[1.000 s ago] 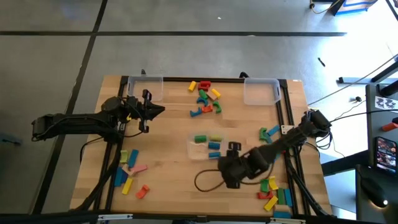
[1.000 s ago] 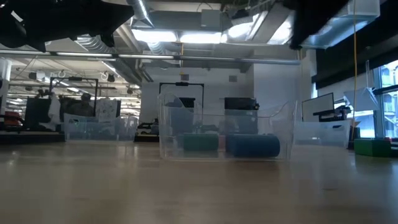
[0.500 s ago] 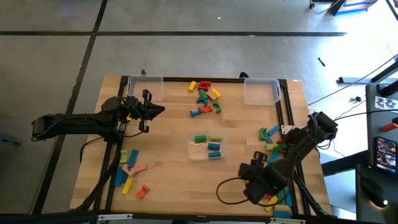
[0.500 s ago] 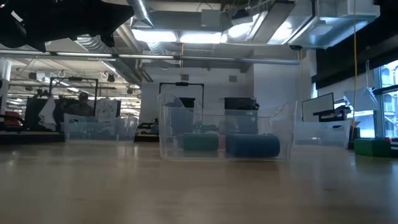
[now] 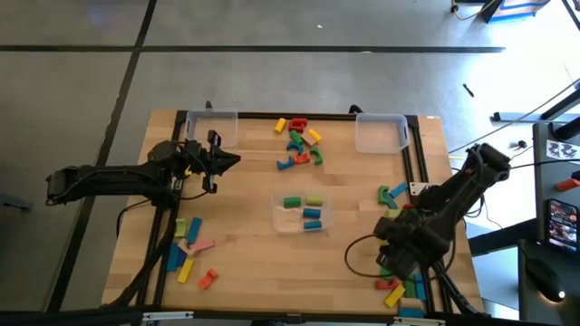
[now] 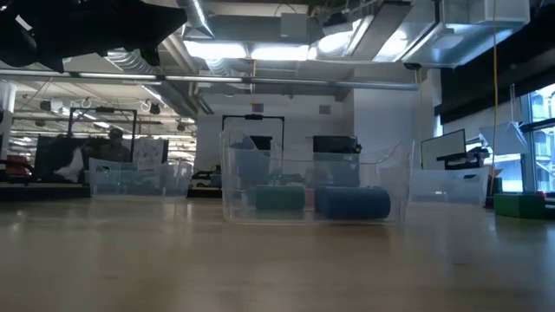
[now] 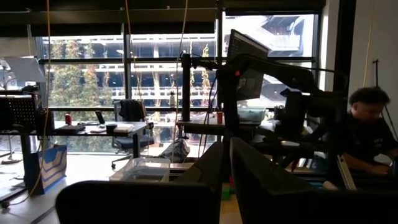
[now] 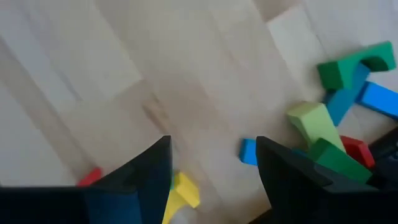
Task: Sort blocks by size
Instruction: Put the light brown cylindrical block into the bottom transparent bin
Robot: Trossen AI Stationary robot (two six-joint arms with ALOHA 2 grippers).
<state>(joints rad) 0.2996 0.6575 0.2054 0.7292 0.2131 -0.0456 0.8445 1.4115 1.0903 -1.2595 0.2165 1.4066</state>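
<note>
I see the blocks scattered in clusters around the small clear bin at the middle of the worktop. That bin holds a few: green, yellow-green and blue stubs. Another heap lies beyond the bin toward the far edge, one sits near the front left corner, and one lies to the bin's right near the front right corner.

My right pincer hangs over that right-hand cluster, fingers apart and holding nothing; its wrist view shows green, blue, yellow and red pieces on the wood just past the fingertips.

My left pincer is off to the bin's left and farther back, fingers together, empty, raised above the worktop.

Two more clear bins sit at the far corners.
</note>
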